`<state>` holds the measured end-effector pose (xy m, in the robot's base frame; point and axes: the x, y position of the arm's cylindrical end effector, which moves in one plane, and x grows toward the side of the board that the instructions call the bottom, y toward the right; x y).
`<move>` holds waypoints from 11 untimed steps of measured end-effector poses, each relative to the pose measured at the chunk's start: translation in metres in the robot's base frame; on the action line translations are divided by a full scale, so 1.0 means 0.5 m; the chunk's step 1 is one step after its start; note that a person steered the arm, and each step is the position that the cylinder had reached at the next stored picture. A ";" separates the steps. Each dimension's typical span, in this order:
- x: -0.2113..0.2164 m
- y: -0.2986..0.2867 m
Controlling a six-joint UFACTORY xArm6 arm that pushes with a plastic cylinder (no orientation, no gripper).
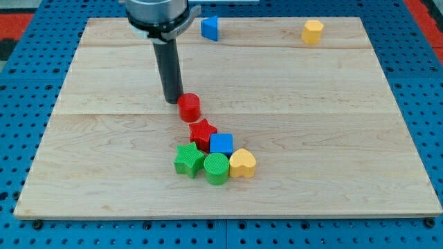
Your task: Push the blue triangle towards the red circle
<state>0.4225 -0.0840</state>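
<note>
Nearest the camera, low in the centre of the frame, sits a tight cluster of blocks: a green star [188,160], a green cylinder [216,169] just to its right, and a yellow heart [242,163] touching the cylinder's right side. Directly above these lie a blue cube [221,144] and a red star [202,131], pressed against each other and against the row below.

Just above the red star, slightly apart from it, stands the red circle [189,106], a short round block near the middle of the board. My tip [172,101] rests right beside the circle's left edge; whether it actually touches is hard to tell from this angle. The rod carries nothing and merely stands upright on the surface.

The blue triangle [210,28] lies at the upper centre of the frame, near the board's far edge, well apart from the red circle and to the right of the rod's upper housing. No block lies between the triangle and the circle. A yellow block [313,32], possibly a hexagon, sits in the upper right.

The board [332,138] is pale wood with visible plank seams, resting on a blue perforated base [422,83]. A red patch shows at both upper corners. No writing can be read.
</note>
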 end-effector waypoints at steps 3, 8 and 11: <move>-0.201 -0.029; -0.136 0.232; -0.274 0.198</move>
